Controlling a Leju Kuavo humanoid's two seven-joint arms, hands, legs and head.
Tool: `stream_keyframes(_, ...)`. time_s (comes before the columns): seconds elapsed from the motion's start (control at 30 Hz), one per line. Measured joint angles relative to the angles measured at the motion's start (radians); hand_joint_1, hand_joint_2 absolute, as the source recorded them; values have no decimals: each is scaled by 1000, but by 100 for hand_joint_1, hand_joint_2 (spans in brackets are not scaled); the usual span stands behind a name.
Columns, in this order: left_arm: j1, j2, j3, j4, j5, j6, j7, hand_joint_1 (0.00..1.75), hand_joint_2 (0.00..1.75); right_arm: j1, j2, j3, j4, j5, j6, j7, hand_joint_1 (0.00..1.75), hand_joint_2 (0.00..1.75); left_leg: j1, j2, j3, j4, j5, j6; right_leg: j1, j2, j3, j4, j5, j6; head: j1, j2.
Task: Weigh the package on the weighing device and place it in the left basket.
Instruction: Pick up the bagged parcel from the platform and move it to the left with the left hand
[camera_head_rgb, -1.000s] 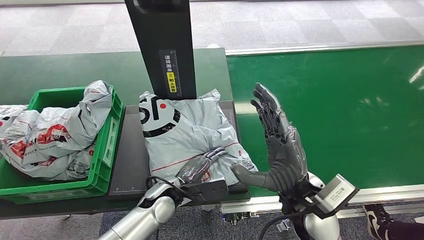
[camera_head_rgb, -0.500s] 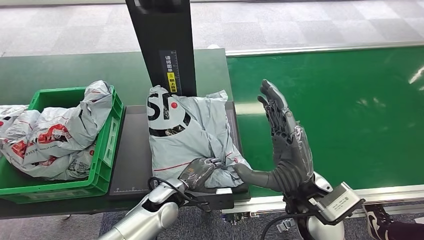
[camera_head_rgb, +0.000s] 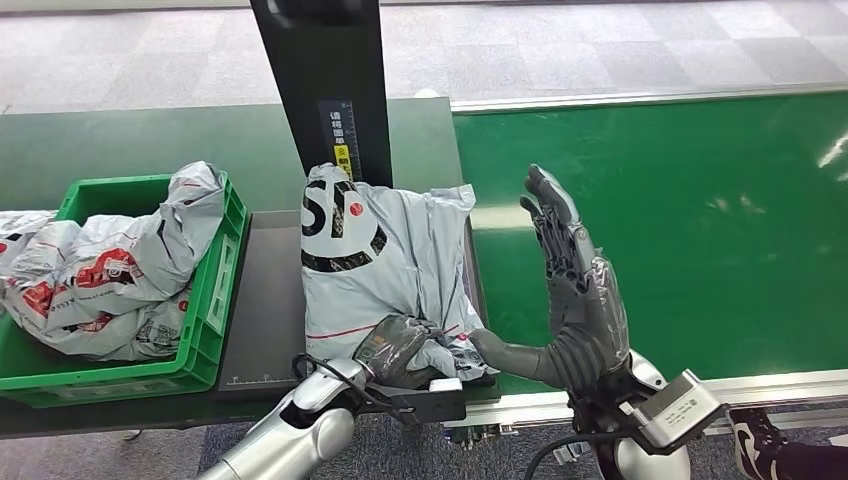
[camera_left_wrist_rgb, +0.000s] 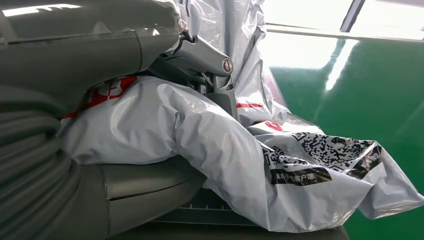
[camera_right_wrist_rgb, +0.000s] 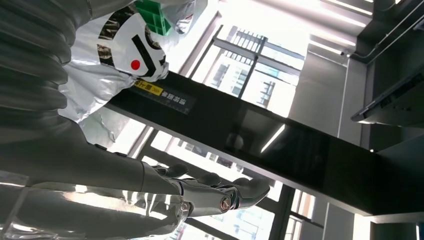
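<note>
From the head, my left hand (camera_head_rgb: 398, 345) grips the package (camera_head_rgb: 385, 255) on the scale (camera_head_rgb: 262, 330), which has lifted and slid toward the post; weighing looks done. My right hand (camera_head_rgb: 570, 290) stands spread, empty. Left wrist adds the package's QR label (camera_left_wrist_rgb: 320, 155). Right wrist adds the basket (camera_right_wrist_rgb: 155, 12).

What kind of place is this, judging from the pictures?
Probably a parcel sorting station: a green conveyor belt, a weighing device with a grey courier package on it, and a green basket full of similar bags.
</note>
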Motion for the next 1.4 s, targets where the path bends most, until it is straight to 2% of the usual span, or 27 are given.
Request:
stream_keyframes(0.2, 76, 65, 56, -235, 0, 62, 29, 175, 175, 25, 0, -17, -22, 22, -22, 13, 0, 175, 0, 0, -3, 0, 0, 0, 0, 0, -3, 0, 0, 0, 0, 0)
stream_keyframes(0.3, 119, 104, 102, -393, 7, 134, 35, 173, 175, 47, 0, -27, -39, 30, -49, 23, 0, 175, 0, 0, -4, 0, 0, 0, 0, 0, -4, 0, 0, 0, 0, 0)
stream_keyframes(0.4, 161, 144, 167, -559, 11, 191, 45, 166, 175, 72, 0, -39, -58, 33, -68, 27, 0, 175, 0, 1, -5, 0, 0, 0, 0, 0, -5, 0, -1, -1, 0, 0)
stream_keyframes(0.53, 255, 183, 269, -765, -7, 321, 34, 162, 175, 105, -1, -50, -79, 35, -89, 24, 0, 175, 0, 1, -5, -1, -1, -1, 0, 1, -5, 0, -2, -2, 0, 0)
stream_keyframes(0.73, 383, 205, 424, -995, -3, 478, -12, 161, 175, 133, -2, -62, -97, 36, -104, 20, 0, 175, 1, 1, -5, -1, -2, -2, 1, 1, -5, 0, -3, -2, 0, 0)
stream_keyframes(0.97, 467, 206, 561, -1170, 3, 559, -50, 161, 175, 135, -2, -67, -99, 37, -98, 22, 0, 175, 1, 1, -4, -1, -2, -2, 0, 1, -5, 0, -3, -2, 0, 0)
stream_keyframes(1.13, 522, 202, 654, -1238, 65, 598, -117, 158, 175, 150, 0, -67, -100, 53, -91, 19, 0, 175, 1, 1, -4, -1, -2, -2, 1, 1, -5, 0, -3, -2, 0, 0)
stream_keyframes(1.4, 531, 187, 752, -1267, 118, 600, -160, 150, 175, 196, 0, -67, -112, 62, -93, -7, 0, 175, 1, 1, -4, -1, -2, -3, 1, 1, -5, 0, -3, -3, 0, 0)
